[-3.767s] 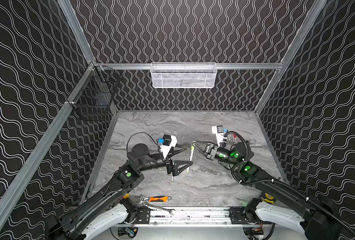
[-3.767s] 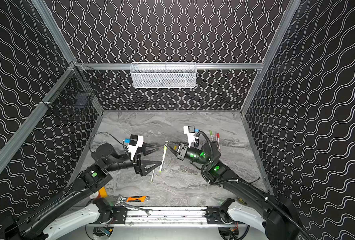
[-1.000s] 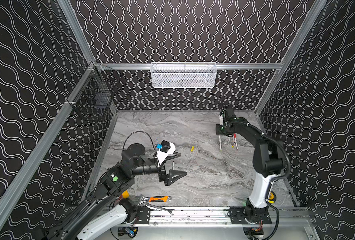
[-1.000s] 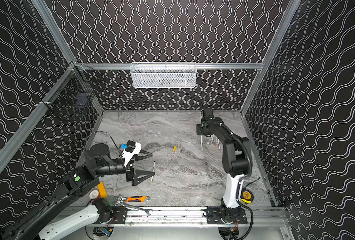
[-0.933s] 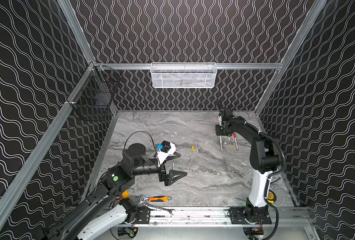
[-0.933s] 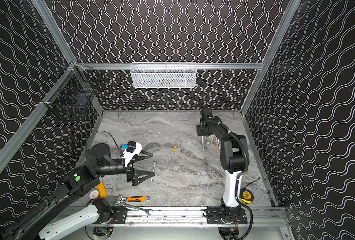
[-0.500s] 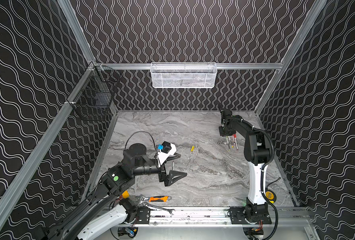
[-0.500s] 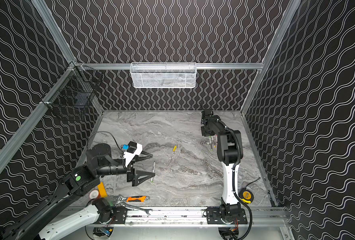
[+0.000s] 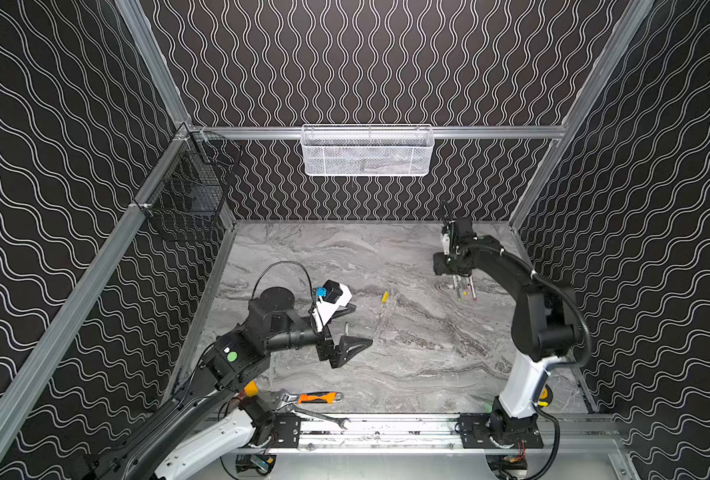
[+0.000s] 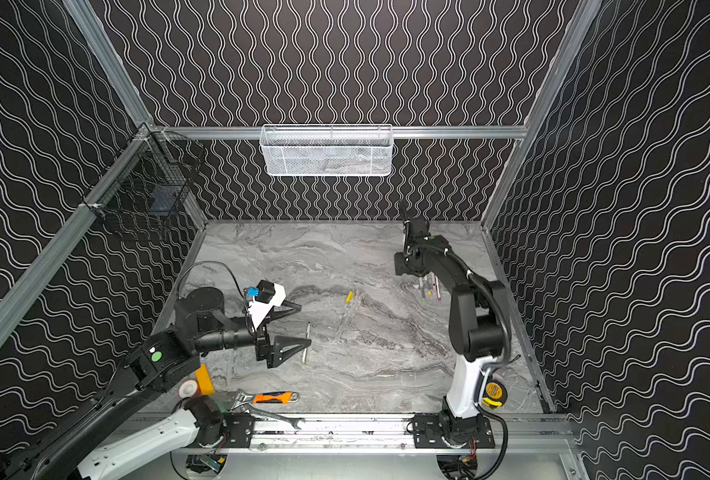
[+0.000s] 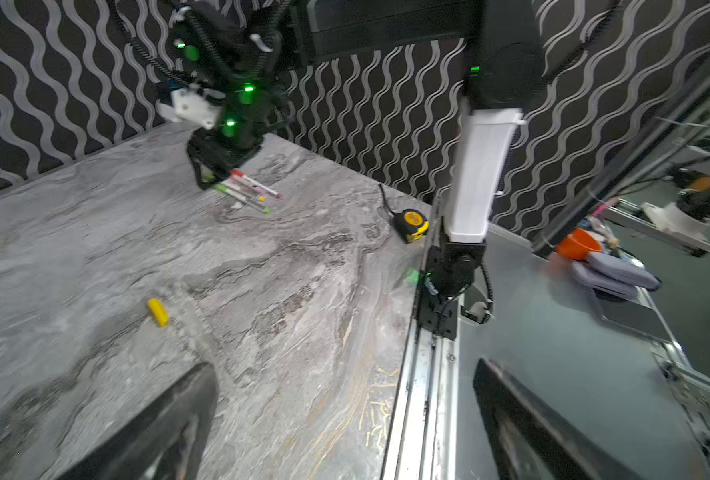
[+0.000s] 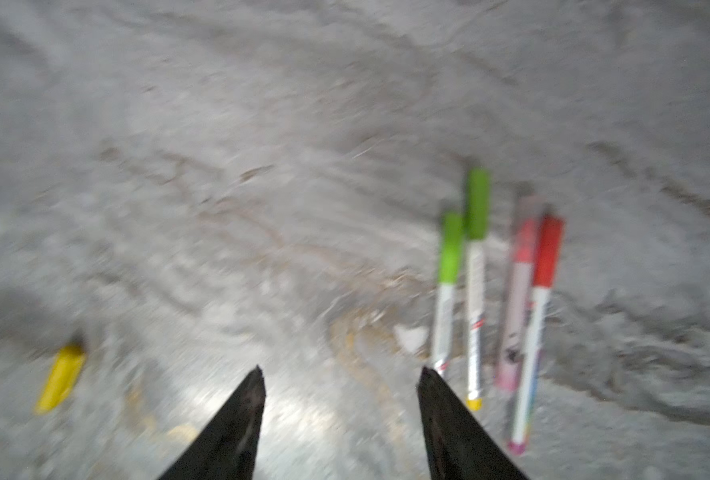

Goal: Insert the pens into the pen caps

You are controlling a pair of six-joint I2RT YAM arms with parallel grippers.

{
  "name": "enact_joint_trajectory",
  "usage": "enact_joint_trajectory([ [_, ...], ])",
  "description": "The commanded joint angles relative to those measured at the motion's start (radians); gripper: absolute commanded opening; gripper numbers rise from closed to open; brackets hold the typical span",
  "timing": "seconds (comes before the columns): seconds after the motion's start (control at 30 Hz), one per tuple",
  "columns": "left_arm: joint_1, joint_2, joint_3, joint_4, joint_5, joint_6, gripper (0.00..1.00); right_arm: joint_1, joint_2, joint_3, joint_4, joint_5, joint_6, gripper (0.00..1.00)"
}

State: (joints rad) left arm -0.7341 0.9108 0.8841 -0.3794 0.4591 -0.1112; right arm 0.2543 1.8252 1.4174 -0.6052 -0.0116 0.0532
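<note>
Loose pen (image 10: 306, 343): uncapped, flat on the bench (image 10: 386, 374), running front to back with a greenish end toward the front rail (image 9: 386, 428); well below the lower finger (image 10: 291, 345) of the left claw, within easy reach.
Yellow cap (image 9: 385, 296): alone on bare bench, near the loose pen but apart from it, toward the middle; probably the one cap without a pen.
Capped pens (image 12: 475, 291): four side by side at the back right of the bench, two under green caps (image 12: 476, 203), one under a pale pink cap, one under a red cap (image 12: 548, 249); parallel and close together, likely parked as a finished row clear of the working middle. Paler pink streak beside the red one in the blurred right wrist view: a capped pen too.
Right claw (image 12: 341, 374): released, jaws apart with nothing between them, pointing down beside the row and around none of the pens; a fitting pose for a drop-off spot.
Left claw (image 9: 361, 325): released, spread wide and empty, held level above the bench with the loose pen well below; not yet set for a pick.
Progress, by judgement: four of five joined, one pen and one cap to go.
Next move, by judgement: a low, careful pinch on a thin, flat-lying barrel; the short cap apt to roll or tip under a clumsy grip.
Clutter: orange-handled wrench (image 9: 319, 397) and steel spanner (image 9: 322, 417) along the front rail, tape measure (image 11: 412, 219) by the right arm's base; all off to the edges, no part of the job.
</note>
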Motion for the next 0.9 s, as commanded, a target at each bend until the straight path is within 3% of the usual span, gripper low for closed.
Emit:
enact_joint_trajectory([
  [0.0, 0.002, -0.025, -0.004, -0.084, -0.259, -0.043, 0.99, 0.096, -0.104, -0.125, 0.125, -0.196, 0.069, 0.64],
  [0.17, 0.004, -0.079, -0.016, -0.207, -0.508, -0.088, 0.98, 0.319, -0.164, -0.244, 0.212, -0.235, 0.176, 0.66],
  [0.37, 0.006, -0.147, -0.001, -0.375, -0.783, -0.135, 0.99, 0.537, -0.078, -0.217, 0.255, -0.195, 0.304, 0.66],
  [0.6, 0.006, -0.187, 0.019, -0.409, -0.684, -0.102, 0.99, 0.678, 0.109, -0.068, 0.174, -0.072, 0.387, 0.65],
  [0.87, 0.005, -0.200, 0.001, -0.386, -0.648, -0.085, 0.99, 0.702, 0.189, -0.029, 0.152, -0.027, 0.420, 0.61],
])
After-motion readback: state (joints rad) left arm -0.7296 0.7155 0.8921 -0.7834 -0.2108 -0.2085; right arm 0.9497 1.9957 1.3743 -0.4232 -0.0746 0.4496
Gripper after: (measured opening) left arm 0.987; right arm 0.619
